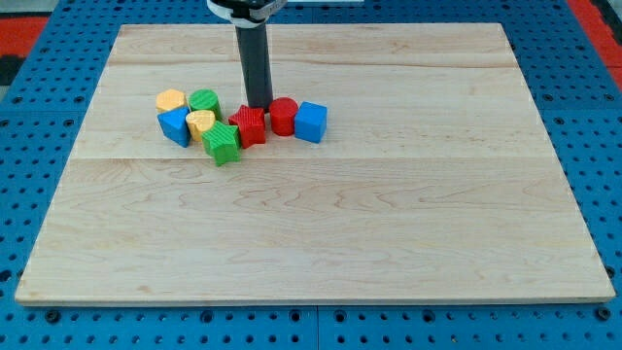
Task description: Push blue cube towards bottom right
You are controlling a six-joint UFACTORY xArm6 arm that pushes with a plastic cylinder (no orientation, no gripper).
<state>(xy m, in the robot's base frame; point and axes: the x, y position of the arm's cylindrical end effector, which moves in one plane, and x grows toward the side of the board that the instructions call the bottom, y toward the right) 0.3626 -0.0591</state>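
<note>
There are no jaws on this arm to open or close, only a straight dark rod coming down from the view's top, and it has hold of nothing; my tip (258,106) stands on the table (389,243) just behind the red star-like block (249,126), right at that block's far edge and seemingly touching it, though the contact itself is hard to make out. Taking that red star-like block as the landmark, the red cylinder (283,116) sits immediately to its right, touching or nearly so, and the blue cube (311,122) stands just beyond the cylinder, further right again, pressed up against it at the right end of the row. The tip is therefore to the left of the blue cube, with the red cylinder between them. On the landmark's other side, the green ridged block (222,143) lies just to its lower left, close against it. The yellow heart-like block (200,122) is just left of the landmark, the green rounded block (204,101) up and to its left, and farther left still are a second blue block (175,125) and, behind it, the yellow hexagonal block (171,99). The whole cluster sits on the upper left part of the pale wooden table, which rests on a blue perforated surface (603,146).
</note>
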